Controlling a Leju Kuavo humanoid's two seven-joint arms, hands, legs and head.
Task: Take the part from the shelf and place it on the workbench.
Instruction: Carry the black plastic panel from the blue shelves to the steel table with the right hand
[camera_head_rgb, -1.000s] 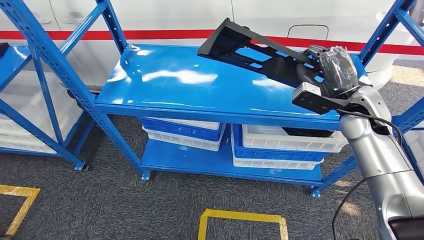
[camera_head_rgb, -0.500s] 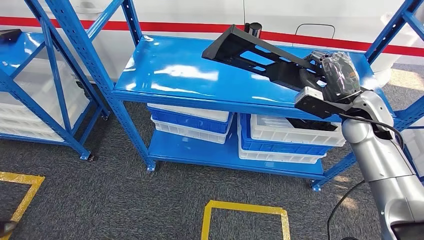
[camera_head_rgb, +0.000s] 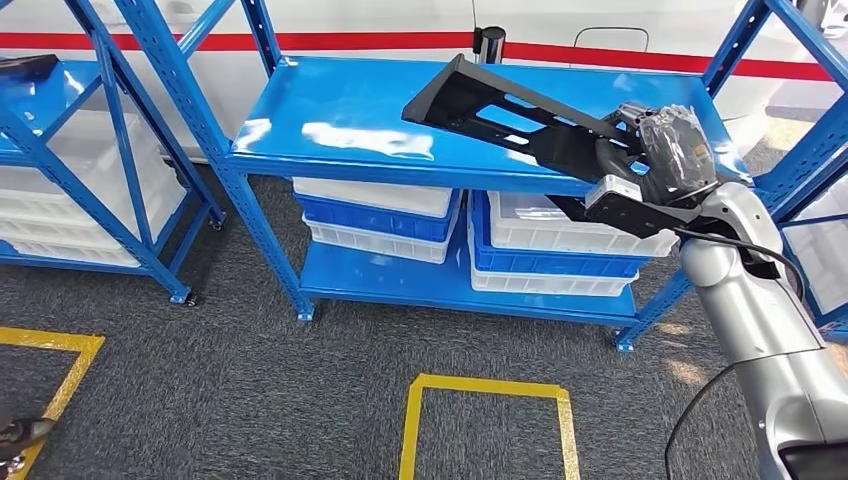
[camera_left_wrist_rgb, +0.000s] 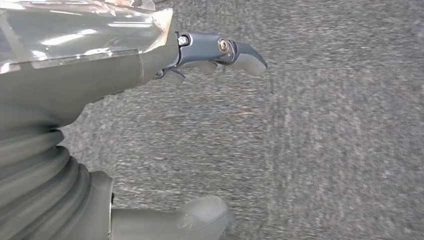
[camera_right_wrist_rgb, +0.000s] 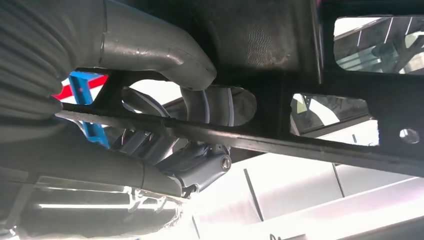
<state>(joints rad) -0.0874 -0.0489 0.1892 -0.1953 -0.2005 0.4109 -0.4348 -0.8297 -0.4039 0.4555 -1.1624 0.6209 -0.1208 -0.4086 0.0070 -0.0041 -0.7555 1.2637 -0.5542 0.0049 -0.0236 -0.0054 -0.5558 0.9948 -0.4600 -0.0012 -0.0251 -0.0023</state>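
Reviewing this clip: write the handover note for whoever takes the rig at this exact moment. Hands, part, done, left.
Right hand: grips the black part at one end, thumb and fingers wrapped round its frame in the right wrist view.
Left hand: holds nothing, hanging over grey carpet.
Part: lifted clear, tilted above the blue shelf's top board.
Done: part taken from the shelf.
Left: carry it to the workbench, not in sight here, and set it down.

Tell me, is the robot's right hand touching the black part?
Touching. In the right wrist view the right hand wraps the black part, its thumb over a bar and its fingers through an opening. The head view shows the part raised above the shelf.
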